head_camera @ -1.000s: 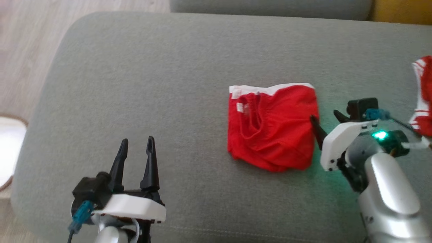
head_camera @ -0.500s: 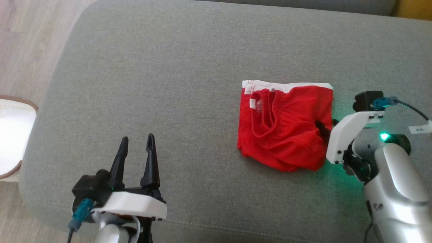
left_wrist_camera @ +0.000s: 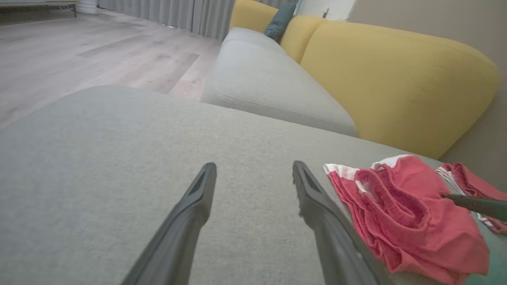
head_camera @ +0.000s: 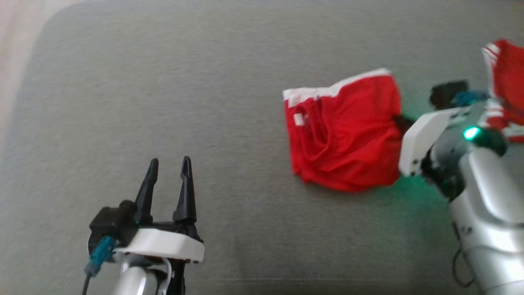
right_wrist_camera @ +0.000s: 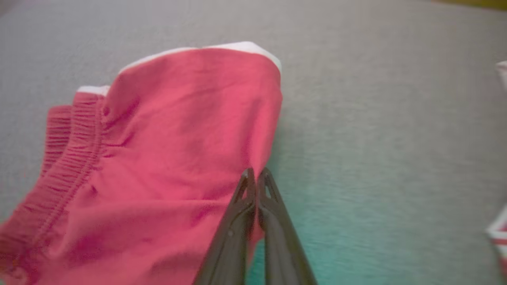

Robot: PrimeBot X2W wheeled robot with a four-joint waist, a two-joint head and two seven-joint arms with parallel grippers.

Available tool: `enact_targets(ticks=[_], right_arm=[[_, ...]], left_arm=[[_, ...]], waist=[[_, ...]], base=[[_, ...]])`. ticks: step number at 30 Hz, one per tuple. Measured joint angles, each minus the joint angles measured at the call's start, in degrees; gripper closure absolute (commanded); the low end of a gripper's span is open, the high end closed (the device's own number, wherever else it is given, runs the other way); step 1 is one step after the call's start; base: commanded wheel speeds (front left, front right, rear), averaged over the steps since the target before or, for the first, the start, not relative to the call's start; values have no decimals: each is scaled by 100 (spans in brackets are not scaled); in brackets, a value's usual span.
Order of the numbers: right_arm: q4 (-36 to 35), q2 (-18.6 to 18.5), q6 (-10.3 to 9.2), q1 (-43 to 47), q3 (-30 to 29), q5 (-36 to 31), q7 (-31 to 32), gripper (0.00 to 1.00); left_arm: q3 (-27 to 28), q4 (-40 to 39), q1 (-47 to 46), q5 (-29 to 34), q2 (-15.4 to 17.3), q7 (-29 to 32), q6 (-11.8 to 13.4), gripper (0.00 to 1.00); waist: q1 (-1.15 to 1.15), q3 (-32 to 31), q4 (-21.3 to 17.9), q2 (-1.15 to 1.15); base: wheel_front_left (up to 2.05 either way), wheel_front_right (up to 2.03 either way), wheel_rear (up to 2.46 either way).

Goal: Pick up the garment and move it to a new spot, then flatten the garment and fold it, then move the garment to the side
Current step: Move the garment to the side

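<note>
Home living room, judging by the furnishings: broad grey upholstered seat [left_wrist_camera: 99, 158] in the foreground; second grey seat cushion [left_wrist_camera: 261, 87] beyond, backed by rounded yellow backrests [left_wrist_camera: 396, 79]; teal throw pillow [left_wrist_camera: 279, 21] propped at the far end; pale wood-plank floor [left_wrist_camera: 99, 51]; long grey curtains [left_wrist_camera: 190, 16] falling to it; red garment [left_wrist_camera: 404, 209] lying on the upholstery.

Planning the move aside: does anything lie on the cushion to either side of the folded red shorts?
To the right, yes: a second red-and-white garment lies beyond the right gripper, which is shut on the right edge of the folded red shorts. To the left, the grey cushion is bare as far as the open left gripper.
</note>
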Motion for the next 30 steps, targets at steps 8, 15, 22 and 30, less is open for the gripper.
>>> enact_targets(ticks=[8, 15, 22, 30], right_arm=[[-349, -369, 0, -270, -69, 0, 1, 100], [-447, -311, 0, -345, -167, -52, -141, 100], [-422, -155, 0, -367, -236, -96, -356, 100], [-103, -156, 0, -959, -510, -423, -582, 100]], left_arm=[[10, -11, -189, 193, 2, 0, -152, 0], [-65, 7, -409, 286, 34, 0, -202, 0], [-114, 8, -549, 330, 66, 12, -203, 0], [-112, 16, -590, 334, 89, 16, -193, 0]], waist=[[0, 140, -1020, 0], [0, 344, -1941, 0], [1, 624, -2391, 0], [0, 627, -2020, 0]], base=[[0, 0, 0], [0, 0, 0], [0, 0, 0], [0, 0, 0]])
